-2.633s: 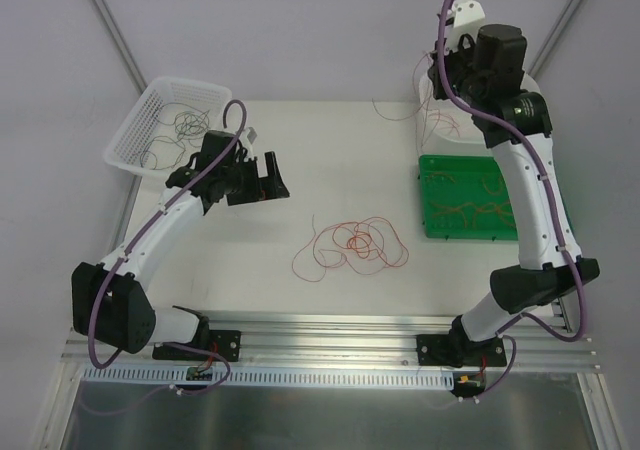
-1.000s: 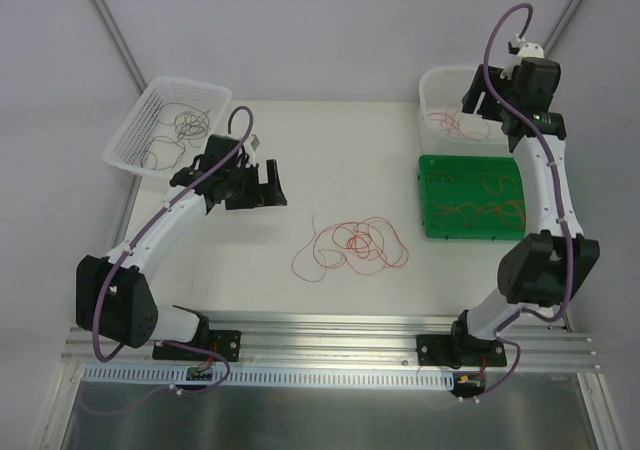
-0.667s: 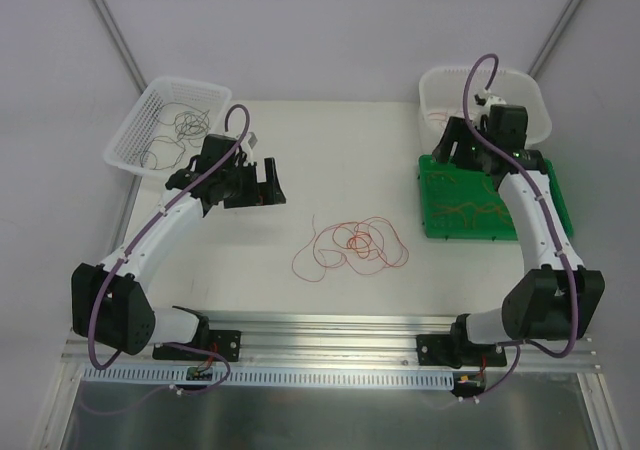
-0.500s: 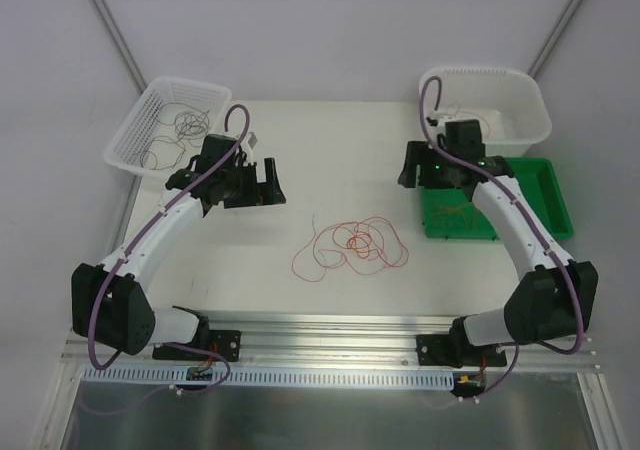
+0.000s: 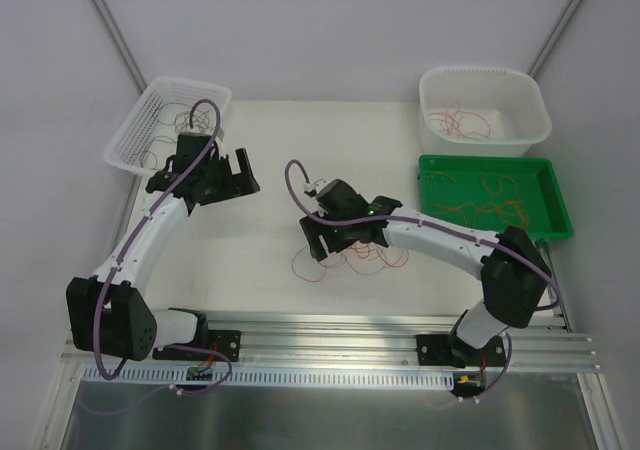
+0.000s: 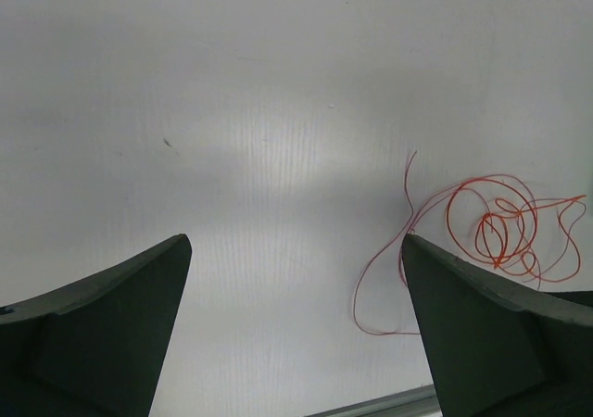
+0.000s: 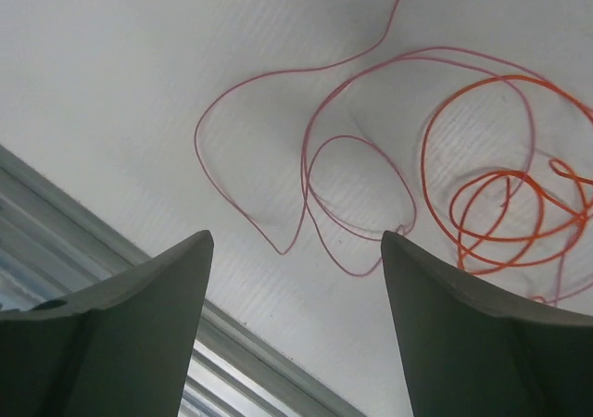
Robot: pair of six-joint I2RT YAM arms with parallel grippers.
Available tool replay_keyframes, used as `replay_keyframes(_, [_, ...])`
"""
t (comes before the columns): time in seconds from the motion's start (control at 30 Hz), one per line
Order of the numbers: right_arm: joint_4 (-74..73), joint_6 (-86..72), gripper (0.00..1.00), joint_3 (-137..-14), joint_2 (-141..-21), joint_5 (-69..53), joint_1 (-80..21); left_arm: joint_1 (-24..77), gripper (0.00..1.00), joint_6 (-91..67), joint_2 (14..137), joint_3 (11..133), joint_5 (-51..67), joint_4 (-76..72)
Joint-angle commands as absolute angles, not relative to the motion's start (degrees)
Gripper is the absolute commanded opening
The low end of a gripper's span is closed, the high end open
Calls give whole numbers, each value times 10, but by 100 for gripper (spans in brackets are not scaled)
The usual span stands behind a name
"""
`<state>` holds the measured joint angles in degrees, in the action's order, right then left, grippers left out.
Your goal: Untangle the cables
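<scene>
The cables [image 5: 370, 256] lie as a loose tangle of red and orange loops on the white table near its front edge. My right gripper [image 5: 316, 242] hovers low over the tangle's left part and hides some of it. The right wrist view shows it [image 7: 296, 236] open, with thin red loops [image 7: 357, 181] just past the fingertips, orange coils [image 7: 505, 204] to the right, and nothing between the fingers. My left gripper [image 5: 238, 170] is open and empty at the back left, well away from the tangle. From the left wrist [image 6: 295, 241] the cables [image 6: 491, 232] show at the right.
A white mesh basket [image 5: 122, 142] with dark wires sits at the back left, close behind the left gripper. A white tub [image 5: 483, 70] with red wires stands at the back right. A green tray [image 5: 495, 158] with orange wires lies in front of it. An aluminium rail [image 7: 93, 241] borders the front.
The right arm has swung from the white tub at the back right, across the green tray, down to the tangle. The left gripper has drawn back-left toward the basket.
</scene>
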<state>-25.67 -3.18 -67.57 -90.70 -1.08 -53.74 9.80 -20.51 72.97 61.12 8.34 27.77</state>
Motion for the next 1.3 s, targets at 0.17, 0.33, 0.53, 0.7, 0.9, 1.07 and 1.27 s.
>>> replay_keyframes(0.17, [-222,-98,75,-690,-1030,51,-570,76,99,-216,717,608,77,279])
replay_keyframes(0.33, [-211,-96,66,-695,-1068,45,-579,73,99,-217,719,608,83,279])
replay_keyframes(0.53, [-214,-83,24,-707,-1095,60,-590,70,99,-217,720,608,89,279])
replay_keyframes(0.7, [-228,-55,1,-735,-1063,63,-597,69,99,-216,722,609,95,278])
replay_keyframes(0.9, [-361,57,1,-903,-971,129,-596,69,99,-217,726,610,111,276])
replay_keyframes(1.07, [-434,154,1,-1083,-940,191,-588,68,99,-217,723,608,111,275])
replay_keyframes(1.27, [-417,225,1,-1226,-905,240,-586,69,99,-216,726,609,114,274])
